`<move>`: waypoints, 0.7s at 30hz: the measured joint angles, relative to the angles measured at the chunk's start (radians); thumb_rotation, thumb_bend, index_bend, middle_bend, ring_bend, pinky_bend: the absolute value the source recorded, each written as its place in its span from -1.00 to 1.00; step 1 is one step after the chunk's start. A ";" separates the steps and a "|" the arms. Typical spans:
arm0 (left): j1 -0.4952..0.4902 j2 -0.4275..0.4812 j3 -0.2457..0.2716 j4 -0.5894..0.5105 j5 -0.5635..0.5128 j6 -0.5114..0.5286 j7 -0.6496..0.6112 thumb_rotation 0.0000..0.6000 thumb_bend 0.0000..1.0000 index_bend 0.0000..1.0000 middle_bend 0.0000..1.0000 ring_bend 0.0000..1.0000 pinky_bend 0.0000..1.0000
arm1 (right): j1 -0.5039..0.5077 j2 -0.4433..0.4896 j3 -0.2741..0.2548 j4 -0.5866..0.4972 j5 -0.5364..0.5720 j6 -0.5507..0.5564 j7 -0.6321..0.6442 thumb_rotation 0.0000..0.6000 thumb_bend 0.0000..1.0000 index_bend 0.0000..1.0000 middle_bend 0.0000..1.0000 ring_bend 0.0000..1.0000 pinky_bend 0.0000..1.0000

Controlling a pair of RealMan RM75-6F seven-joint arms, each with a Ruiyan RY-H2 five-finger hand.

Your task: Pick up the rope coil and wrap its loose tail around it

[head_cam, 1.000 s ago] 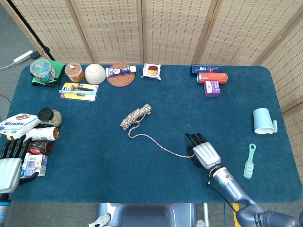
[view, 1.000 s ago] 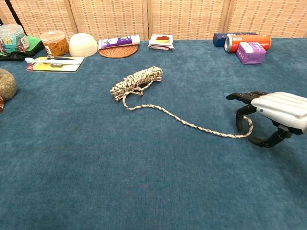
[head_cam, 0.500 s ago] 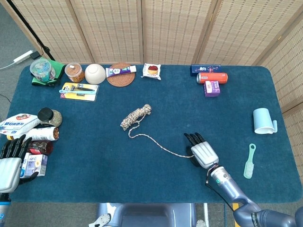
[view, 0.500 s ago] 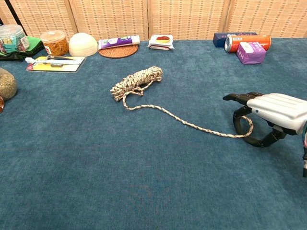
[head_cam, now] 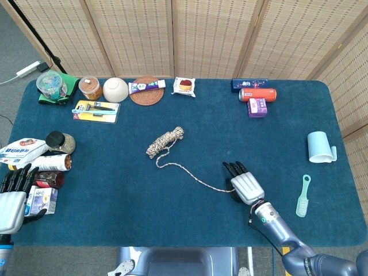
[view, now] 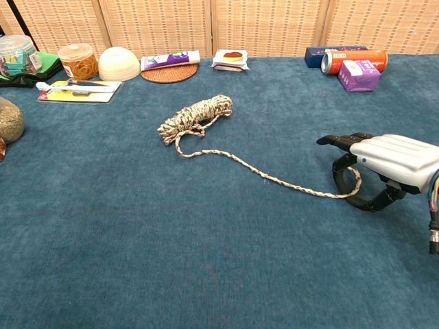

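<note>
Two robot hands show, but only the right robot hand is at the rope: it rests at the tail's curled end, fingers arched around it; whether it grips, I cannot tell. From it the coil lies up-left on the counter, its long axis running diagonally. The left robot hand, fingers spread and empty, sits farther off.

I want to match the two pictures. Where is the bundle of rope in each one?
Head view: the rope coil lies left of the middle of the table.
Chest view: the rope coil sits in the upper middle, its loose tail running right to the right hand.
Shared landmark: the round woven coaster behind the coil.
</note>
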 measured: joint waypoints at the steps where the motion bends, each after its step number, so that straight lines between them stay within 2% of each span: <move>1: 0.000 0.000 0.000 0.000 0.000 0.000 0.000 1.00 -0.89 -1.00 -1.00 -1.00 -1.00 | 0.001 0.000 0.000 0.000 0.001 -0.001 -0.001 1.00 -0.13 0.07 -1.00 -1.00 -1.00; 14: -0.004 -0.002 -0.003 0.002 -0.011 -0.006 0.000 1.00 -0.90 -1.00 -1.00 -1.00 -1.00 | 0.004 -0.001 -0.002 -0.007 0.005 0.002 -0.008 1.00 -0.11 0.12 -1.00 -1.00 -1.00; 21: -0.025 -0.008 -0.021 0.001 -0.037 -0.032 0.005 1.00 -0.90 -1.00 -1.00 -1.00 -1.00 | 0.003 0.027 0.003 -0.039 -0.021 0.042 0.009 1.00 -0.11 0.12 -1.00 -1.00 -1.00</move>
